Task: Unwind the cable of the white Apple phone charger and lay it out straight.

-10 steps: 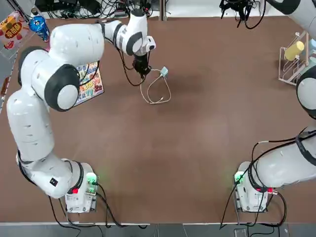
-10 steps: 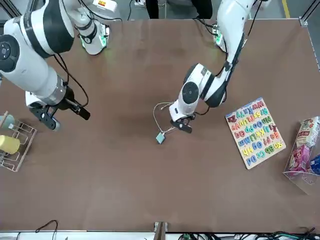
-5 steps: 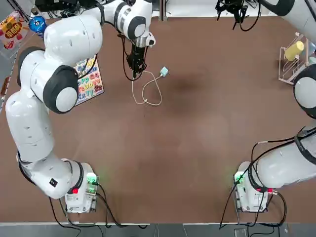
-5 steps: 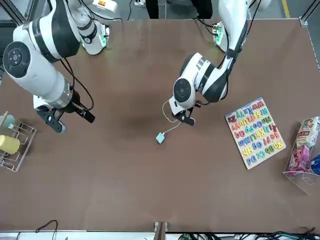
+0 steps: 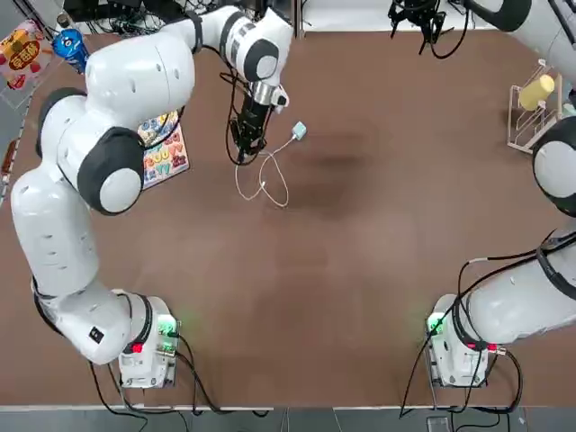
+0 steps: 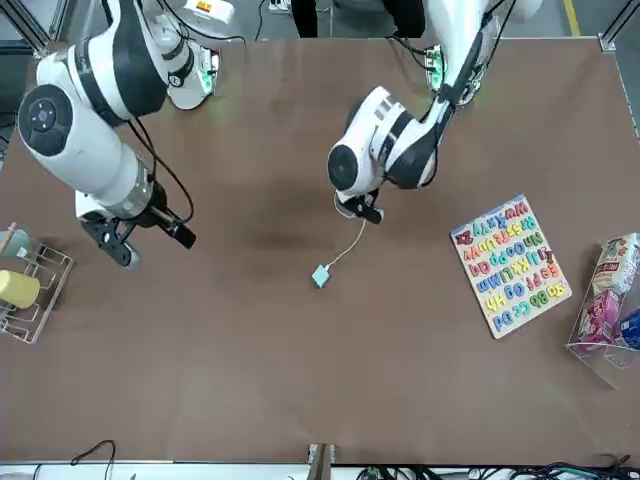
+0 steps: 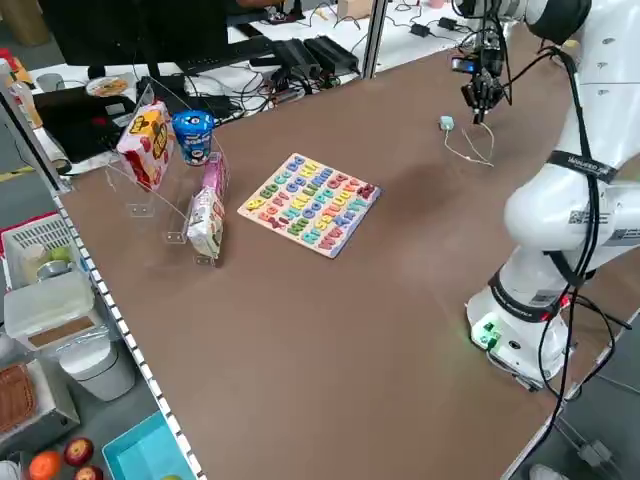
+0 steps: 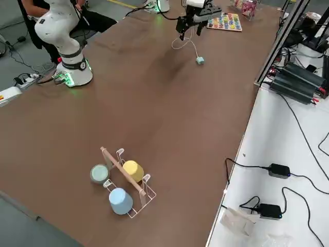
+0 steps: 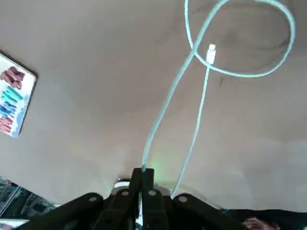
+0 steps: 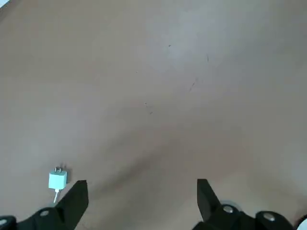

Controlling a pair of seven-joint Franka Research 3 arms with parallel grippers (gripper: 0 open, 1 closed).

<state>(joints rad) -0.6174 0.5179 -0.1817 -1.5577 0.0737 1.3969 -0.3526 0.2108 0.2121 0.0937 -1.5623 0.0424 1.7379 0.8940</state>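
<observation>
The white Apple phone charger [image 5: 299,131] [image 6: 321,275] lies on the brown table at the far middle. Its thin white cable [image 5: 281,147] [image 6: 346,246] runs slack, through a loop, from the plug up to my left gripper [image 5: 247,135] [image 9: 143,178], which is shut on it above the table. Past the grip the cable hangs down in a short end. The connector tip [image 9: 211,53] hangs by the loop. My right gripper [image 10: 141,196] hovers open over the table's far edge [image 5: 418,16], and the charger [image 10: 57,180] shows beside one of its fingers.
A colourful letter puzzle board [image 5: 162,148] [image 6: 510,265] lies to the left of the charger. Snack packs and a can [image 5: 36,49] stand in the far left corner. A wire rack with cups [image 5: 535,99] [image 8: 123,182] stands at the far right.
My left gripper has pulled the cable away from the plug. The stretch to the charger is still slack and the loop has shrunk. The right gripper drifted a little.
</observation>
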